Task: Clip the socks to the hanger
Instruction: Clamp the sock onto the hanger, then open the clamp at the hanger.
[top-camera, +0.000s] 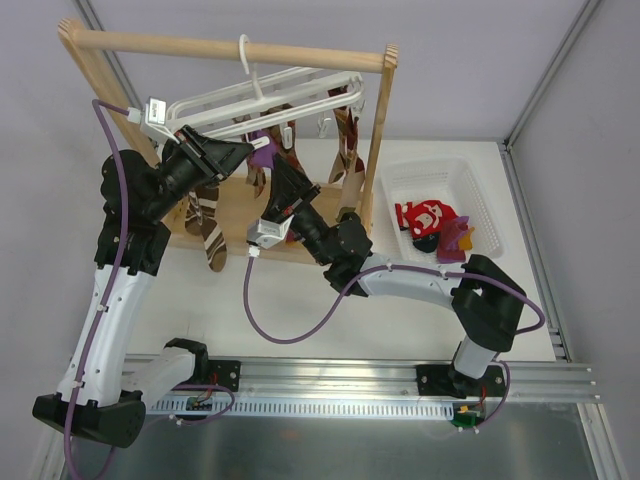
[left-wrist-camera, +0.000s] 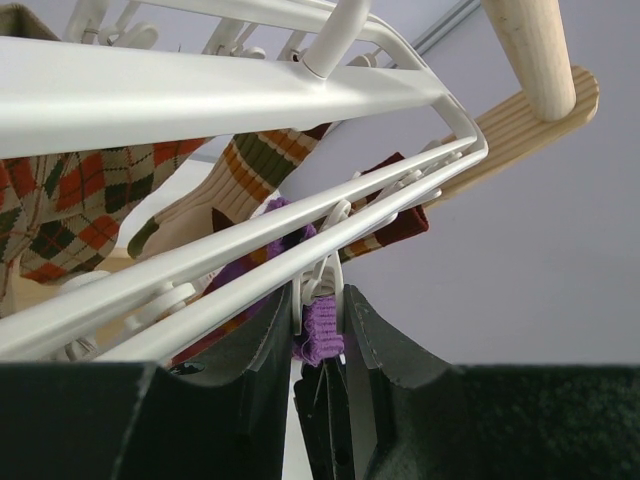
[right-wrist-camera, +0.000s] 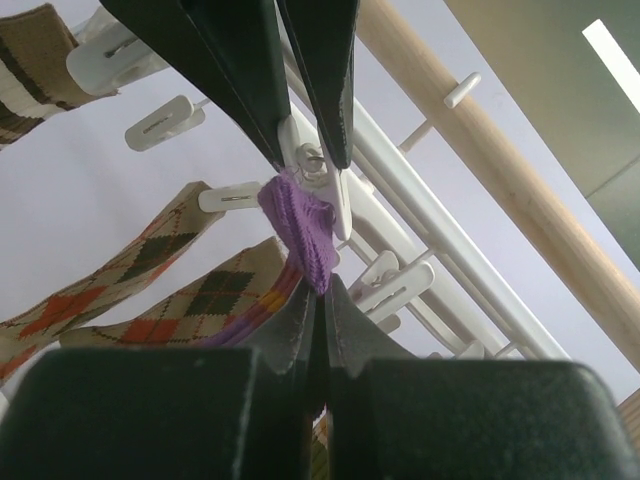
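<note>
The white hanger (top-camera: 270, 95) hangs by its hook from the wooden rack's top bar. Its rails fill the left wrist view (left-wrist-camera: 200, 95). My left gripper (top-camera: 243, 152) is shut on a white clip (left-wrist-camera: 322, 285), its fingers pressing the clip's two sides. A purple sock cuff (left-wrist-camera: 322, 335) sits in the clip's mouth. My right gripper (top-camera: 275, 172) is shut on the purple sock (right-wrist-camera: 300, 225) just below that clip (right-wrist-camera: 318, 165) and holds it up. Argyle socks (right-wrist-camera: 130, 270) and brown-white striped socks (top-camera: 212, 225) hang clipped.
The wooden rack (top-camera: 230, 48) stands at the back, its right post (top-camera: 378, 150) close to my right arm. A white basket (top-camera: 470, 190) at the right holds a red sock (top-camera: 425, 218) and a magenta-orange sock (top-camera: 455, 240). Free clips (right-wrist-camera: 165, 122) dangle nearby.
</note>
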